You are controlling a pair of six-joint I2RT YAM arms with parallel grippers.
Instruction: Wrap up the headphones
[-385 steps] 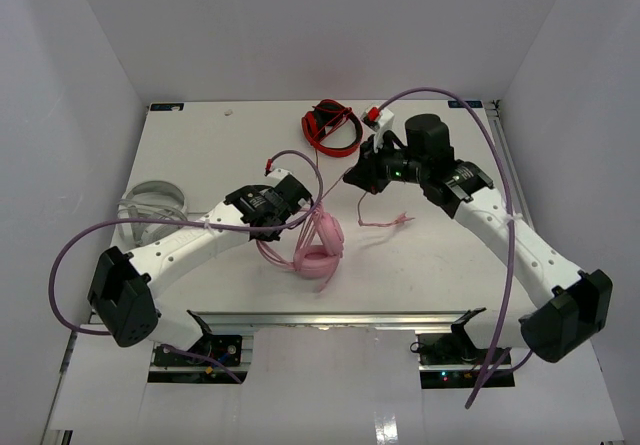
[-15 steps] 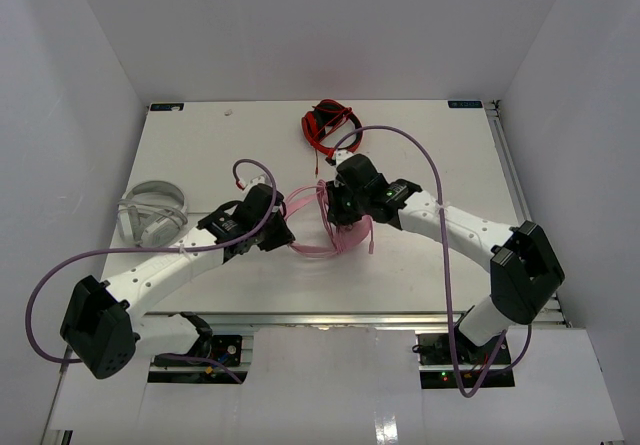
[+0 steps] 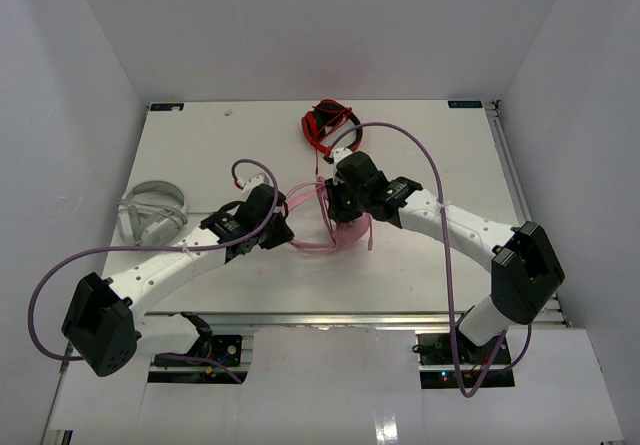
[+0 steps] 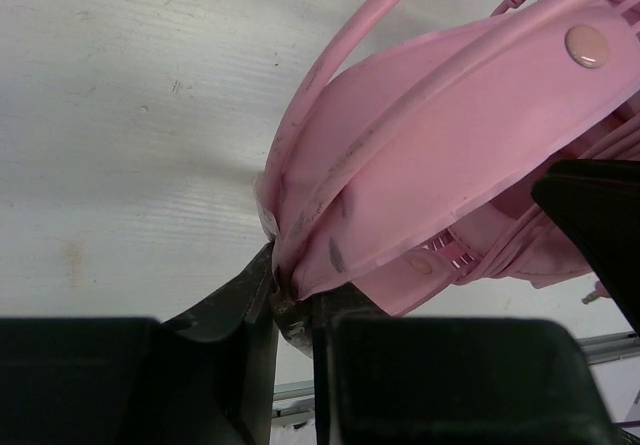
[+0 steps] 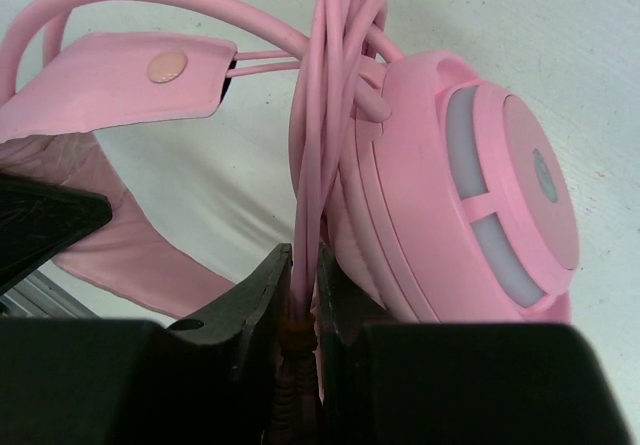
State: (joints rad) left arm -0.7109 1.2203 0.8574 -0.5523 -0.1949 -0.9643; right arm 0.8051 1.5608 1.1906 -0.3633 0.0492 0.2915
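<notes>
Place: the headphones (image 3: 318,233) lie near the middle of the worktop (image 3: 450,155), a little toward its near edge, between both arms.
Left: the left hand (image 4: 291,295) is clamped on the edge of the headband (image 4: 450,155), by its tips only.
Right: the right hand (image 5: 300,287) is pinched on bundled cable (image 5: 322,115) strands just beside the ear cup (image 5: 470,195).
Cable risk: the loops look loose; slack or a release could let them slide off and unwind.
Grip risk: a hard pull from the right could drag the headband out of that shallow hold.
</notes>
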